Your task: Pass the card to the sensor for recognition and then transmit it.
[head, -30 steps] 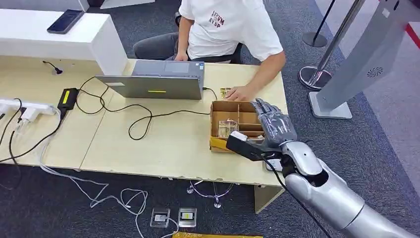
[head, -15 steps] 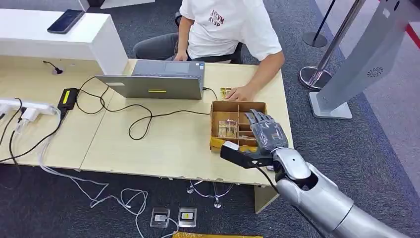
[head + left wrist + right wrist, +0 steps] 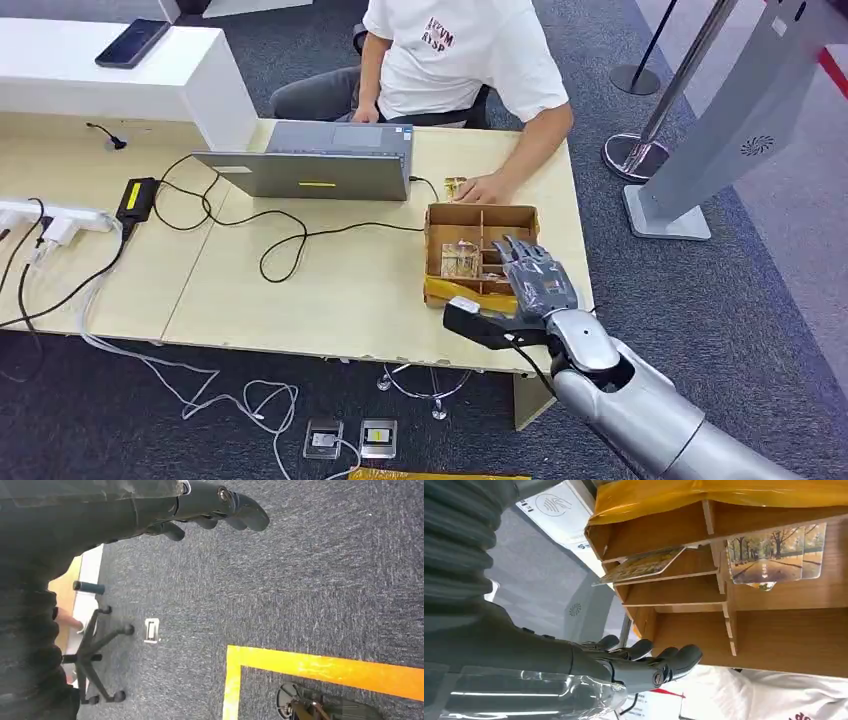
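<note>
Over the near right corner of the desk (image 3: 300,290), in the head view, the right hand (image 3: 530,280) hovers above the compartmented wooden box (image 3: 480,215), fingers spread and holding nothing. A card (image 3: 459,260) lies in the box's left compartment, beside the hand and not touched. A person (image 3: 460,60) sits across the desk, one hand resting just beyond the box's far wall, next to the laptop (image 3: 320,170).

In the left wrist view, the left hand (image 3: 215,505) hangs over grey carpet, fingers stretched out nearly straight with nothing in them.

In the right wrist view, the dark fingers (image 3: 644,665) reach out apart from the box, empty. A tree-picture card stands against a compartment wall, and another card (image 3: 644,565) lies tilted across a divider.

The step looks like reaching for a card. I judge it best to shift the hand toward the card's compartment, come down between the dividers, and pinch a free edge rather than press flat; the thin dividers could catch the fingers.
</note>
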Controlling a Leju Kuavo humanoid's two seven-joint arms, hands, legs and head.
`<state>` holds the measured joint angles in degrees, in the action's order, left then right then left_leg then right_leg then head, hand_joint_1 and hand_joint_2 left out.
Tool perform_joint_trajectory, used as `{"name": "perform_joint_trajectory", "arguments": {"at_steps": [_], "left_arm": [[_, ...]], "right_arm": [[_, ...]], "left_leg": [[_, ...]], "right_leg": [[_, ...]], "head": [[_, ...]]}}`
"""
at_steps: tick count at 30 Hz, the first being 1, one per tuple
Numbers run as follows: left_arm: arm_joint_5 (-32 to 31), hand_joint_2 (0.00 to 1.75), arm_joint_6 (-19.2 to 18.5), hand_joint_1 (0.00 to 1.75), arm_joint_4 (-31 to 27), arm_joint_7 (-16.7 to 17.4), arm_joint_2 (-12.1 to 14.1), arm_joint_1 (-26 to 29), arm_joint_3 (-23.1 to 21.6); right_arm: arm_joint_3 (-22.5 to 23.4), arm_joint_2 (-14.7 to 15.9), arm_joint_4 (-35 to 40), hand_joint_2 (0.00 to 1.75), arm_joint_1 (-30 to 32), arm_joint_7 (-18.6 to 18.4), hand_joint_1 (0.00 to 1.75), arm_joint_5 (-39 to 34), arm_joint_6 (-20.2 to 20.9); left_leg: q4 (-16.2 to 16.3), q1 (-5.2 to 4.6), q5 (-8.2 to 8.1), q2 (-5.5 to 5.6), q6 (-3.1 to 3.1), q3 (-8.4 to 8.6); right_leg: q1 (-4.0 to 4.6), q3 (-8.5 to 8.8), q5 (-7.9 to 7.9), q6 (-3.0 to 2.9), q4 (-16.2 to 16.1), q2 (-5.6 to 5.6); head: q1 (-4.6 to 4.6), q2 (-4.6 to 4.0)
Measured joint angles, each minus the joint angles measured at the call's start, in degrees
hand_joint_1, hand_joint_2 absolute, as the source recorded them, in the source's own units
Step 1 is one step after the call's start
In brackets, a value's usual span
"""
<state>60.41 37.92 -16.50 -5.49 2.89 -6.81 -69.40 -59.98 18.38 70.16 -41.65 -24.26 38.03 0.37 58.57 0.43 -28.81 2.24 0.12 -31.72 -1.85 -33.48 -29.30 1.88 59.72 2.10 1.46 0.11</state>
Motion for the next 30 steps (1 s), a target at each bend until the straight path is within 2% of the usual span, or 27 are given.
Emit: {"name": "perform_joint_trajectory", "arguments": {"at_steps": [30], "left_arm": [[0.92, 1.75, -0.07, 0.0, 0.0, -0.44, 0.0, 0.0, 0.02]], "right_arm": [[-0.04, -0.92, -3.69, 1.75, -0.01, -0.42, 0.0, -1.55, -2.97]], "left_leg": [[0.0, 0.0, 0.0, 0.0, 0.0, 0.0]], "right_leg": [[0.0, 0.0, 0.0, 0.0, 0.0, 0.0]], "head": [[0.0, 0.02]]}}
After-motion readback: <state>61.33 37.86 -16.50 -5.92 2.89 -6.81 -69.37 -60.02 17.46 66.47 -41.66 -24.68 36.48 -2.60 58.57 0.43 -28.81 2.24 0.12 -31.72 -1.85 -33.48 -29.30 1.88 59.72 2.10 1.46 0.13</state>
